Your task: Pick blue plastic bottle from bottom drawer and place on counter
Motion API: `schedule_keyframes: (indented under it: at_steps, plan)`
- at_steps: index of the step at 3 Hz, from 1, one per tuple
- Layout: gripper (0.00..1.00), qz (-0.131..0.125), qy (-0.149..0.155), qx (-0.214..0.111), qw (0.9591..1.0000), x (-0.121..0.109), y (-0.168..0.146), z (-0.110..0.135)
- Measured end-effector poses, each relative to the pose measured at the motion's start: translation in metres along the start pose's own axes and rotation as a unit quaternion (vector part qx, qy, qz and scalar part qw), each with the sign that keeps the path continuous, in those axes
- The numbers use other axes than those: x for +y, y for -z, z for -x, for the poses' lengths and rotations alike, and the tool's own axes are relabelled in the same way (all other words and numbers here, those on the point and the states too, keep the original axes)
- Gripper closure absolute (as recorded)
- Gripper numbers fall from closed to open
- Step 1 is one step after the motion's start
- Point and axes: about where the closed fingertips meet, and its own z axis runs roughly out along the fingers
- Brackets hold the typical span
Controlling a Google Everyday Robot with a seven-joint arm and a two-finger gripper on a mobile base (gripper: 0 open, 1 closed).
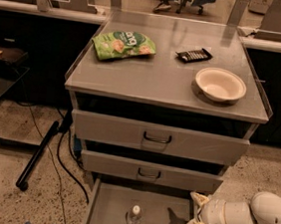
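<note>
1. Approaching is the step in hand. The gripper (194,216) hangs low at the right edge of the open bottom drawer (108,205), fingers spread with nothing between them.
2. The blue plastic bottle (134,217) stands upright on the drawer floor, to the gripper's left and apart from it, at about its height.
3. Next move, as I judge it: travel left until the fingers flank the bottle's body, then close.
4. The counter (154,75) lies well above the gripper — bare metal left of the bowl (220,84) looks a likely set-down spot.

One bottle (134,217), one bowl (220,84), one snack bag (123,45), one packet (194,54), three drawers (157,138), one tool (194,217) lower right.
</note>
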Motion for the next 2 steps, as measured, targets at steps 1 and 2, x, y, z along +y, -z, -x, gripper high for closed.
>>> schedule_keyframes:
  at_steps: [1, 2]
  plan:
    - [0.0, 0.003, -0.016, -0.014, 0.9998, -0.004, -0.034, -0.019]
    - [0.0, -0.008, -0.075, -0.059, 0.9954, -0.035, -0.112, -0.069]
